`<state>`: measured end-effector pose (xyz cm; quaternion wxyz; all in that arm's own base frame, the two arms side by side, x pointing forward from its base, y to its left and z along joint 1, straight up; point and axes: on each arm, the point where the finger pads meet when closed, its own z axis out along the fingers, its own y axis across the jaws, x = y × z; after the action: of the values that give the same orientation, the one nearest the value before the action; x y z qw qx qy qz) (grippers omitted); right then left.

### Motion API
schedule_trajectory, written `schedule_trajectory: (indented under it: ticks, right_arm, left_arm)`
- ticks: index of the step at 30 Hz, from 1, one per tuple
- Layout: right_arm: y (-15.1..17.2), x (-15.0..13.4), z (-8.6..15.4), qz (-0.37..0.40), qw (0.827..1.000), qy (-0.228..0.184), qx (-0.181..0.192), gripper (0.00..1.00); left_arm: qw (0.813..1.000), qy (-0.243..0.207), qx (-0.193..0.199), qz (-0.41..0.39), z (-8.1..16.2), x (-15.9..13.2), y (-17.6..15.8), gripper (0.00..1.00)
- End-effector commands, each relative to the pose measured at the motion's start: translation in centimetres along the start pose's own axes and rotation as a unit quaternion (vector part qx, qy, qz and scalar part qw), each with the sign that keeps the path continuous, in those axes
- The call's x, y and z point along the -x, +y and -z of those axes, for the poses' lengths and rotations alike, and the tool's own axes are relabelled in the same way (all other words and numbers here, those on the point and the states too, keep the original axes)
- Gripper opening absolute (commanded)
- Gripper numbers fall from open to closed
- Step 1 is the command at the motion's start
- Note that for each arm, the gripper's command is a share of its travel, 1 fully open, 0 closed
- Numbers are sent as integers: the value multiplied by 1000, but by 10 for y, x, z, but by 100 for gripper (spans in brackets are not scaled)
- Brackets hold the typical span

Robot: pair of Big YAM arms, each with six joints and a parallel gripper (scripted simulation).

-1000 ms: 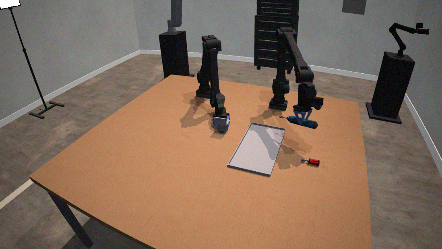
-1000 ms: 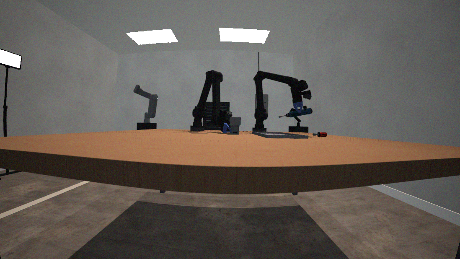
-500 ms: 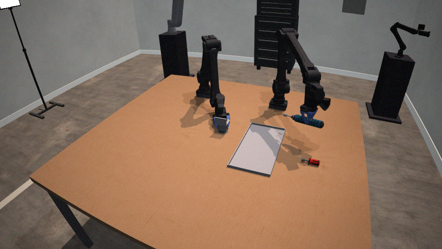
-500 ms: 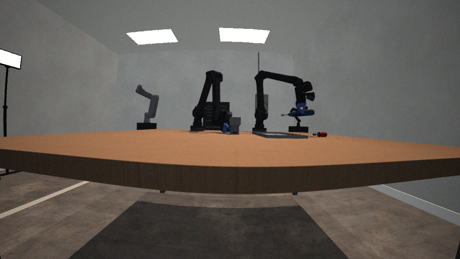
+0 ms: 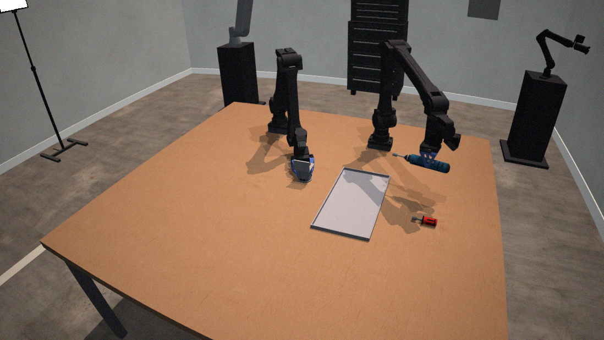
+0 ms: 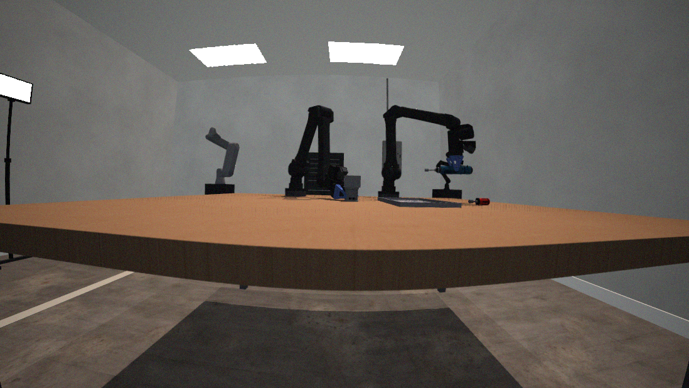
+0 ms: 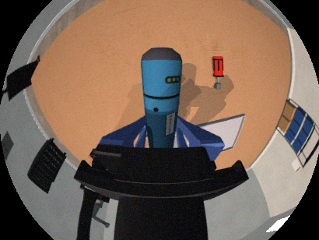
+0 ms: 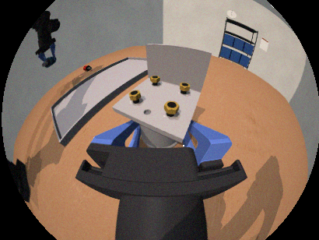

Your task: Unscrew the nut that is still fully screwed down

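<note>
Our left gripper (image 5: 428, 162) (image 6: 454, 166) (image 7: 161, 119) (image 8: 50, 62) has its blue fingers clamped around the barrel of the electric nut driver (image 5: 440, 165) (image 6: 464, 169) (image 7: 161, 83) (image 8: 49, 62). We hold it up in the air, roughly level, with its thin socket end pointing sideways, well apart from the nuts.

Our right gripper (image 5: 302, 170) (image 6: 343, 193) (image 8: 161, 119) is down low with its 2 fingers grasping the round body of the joint module (image 5: 304, 180) (image 6: 351, 194) (image 8: 155, 136), 1 finger on either side. The module stands upright on the table (image 5: 211, 236) (image 6: 337, 226) (image 7: 109, 51) (image 8: 253, 136).

On top of it we see the bracket (image 5: 301, 165) (image 6: 352, 181) (image 8: 179, 64) in place, its flat plate carrying an upright panel along 1 edge. 4 gold nuts (image 8: 171, 107) sit over the plate, and 1 bare hole shows near its front edge. We cannot tell for certain which nut is the fully screwed-down 1.

Beside the module, apart from it, the shallow tray (image 5: 350, 202) (image 6: 424, 203) (image 7: 226, 132) (image 8: 97, 90) lies on the table. Past the tray, a short red tool (image 5: 430, 220) (image 6: 482, 201) (image 7: 218, 66) (image 8: 87, 68) with a grey tip lies on its side.
</note>
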<state>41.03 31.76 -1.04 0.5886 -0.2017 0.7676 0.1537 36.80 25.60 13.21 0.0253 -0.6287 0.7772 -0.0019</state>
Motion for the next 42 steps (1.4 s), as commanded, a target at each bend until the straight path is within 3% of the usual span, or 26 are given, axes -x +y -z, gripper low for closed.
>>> schedule_trajectory:
  ticks: [1,5,7,42]
  right_arm:
    - [-1,-17,0,8,1000,20,-1,59]
    - [-1,-17,0,8,1000,20,-1,59]
    - [-1,-17,0,8,1000,20,-1,59]
    - [-1,-17,0,8,1000,20,-1,59]
  left_arm:
    - [999,-11,-9,43,27,34,-2,42]
    - [997,4,7,71,27,42,12,42]
    - [997,-9,-6,71,44,42,12,42]
    - [998,-7,-5,57,42,40,-2,42]
